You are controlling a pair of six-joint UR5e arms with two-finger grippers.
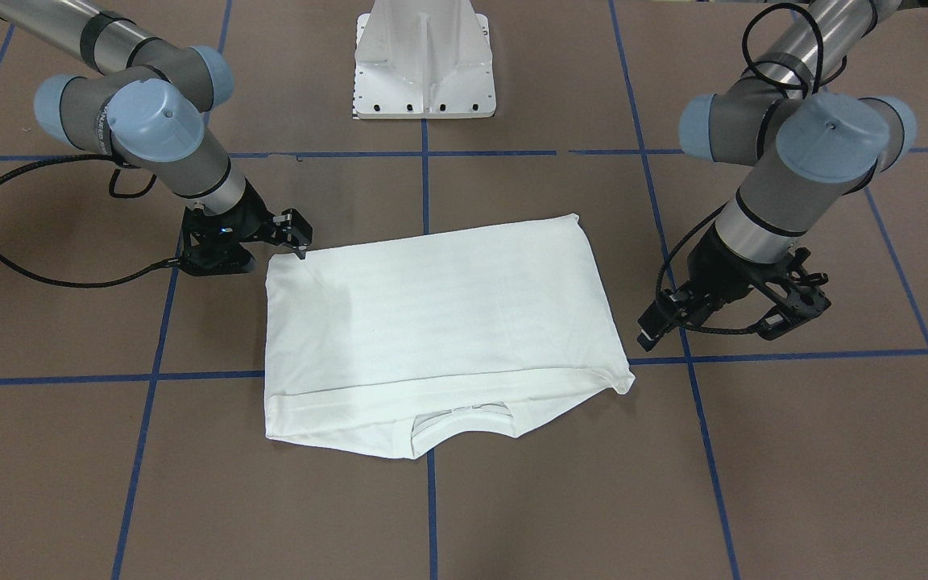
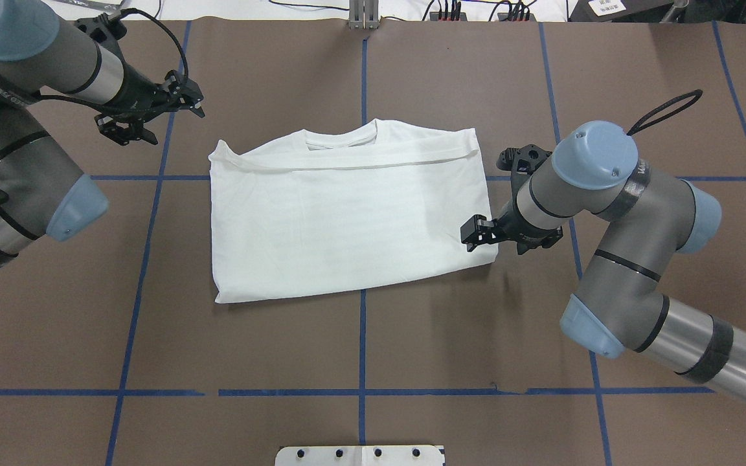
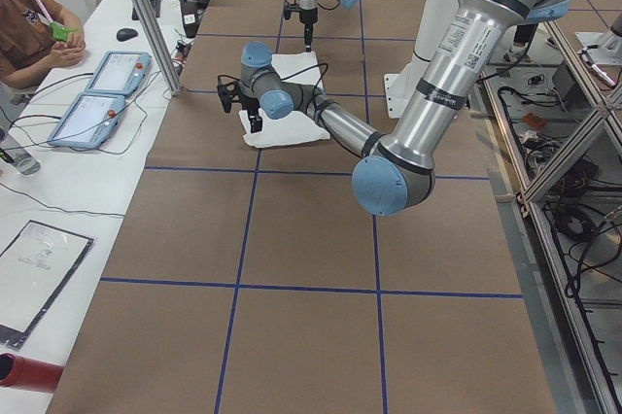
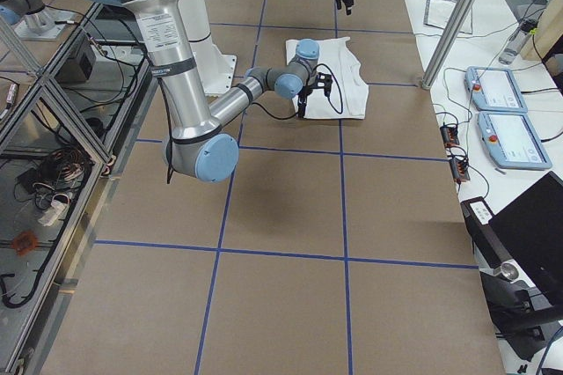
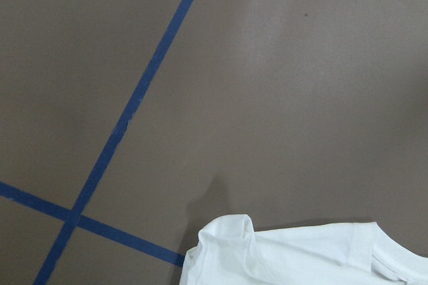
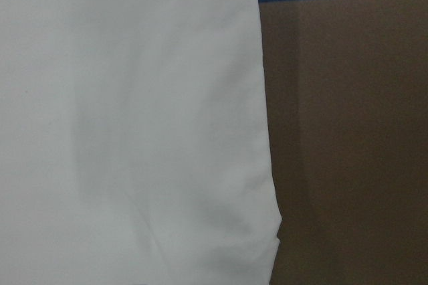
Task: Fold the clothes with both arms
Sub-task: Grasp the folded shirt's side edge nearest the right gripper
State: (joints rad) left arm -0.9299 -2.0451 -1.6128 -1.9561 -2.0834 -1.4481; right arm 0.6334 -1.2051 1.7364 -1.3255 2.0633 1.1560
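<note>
Shirt (image 2: 347,220): folded rectangle, flat at mid-table.
Right gripper (image 2: 478,233): at the shirt's near right corner; open.
Left gripper (image 2: 182,102): beyond the far left corner, off the cloth; likewise open.
Next fold: probably best to pinch both layers and lift evenly.

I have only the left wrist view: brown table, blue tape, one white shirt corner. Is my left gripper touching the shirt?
Observer: No. The left gripper hangs over bare table, apart from the shirt.
Operator: And where is the right gripper?
Observer: The right gripper is at the shirt's corner nearest the robot on its right side.
Operator: How does the shirt lie?
Observer: Folded to a flat rectangle, collar at the far edge.
</note>
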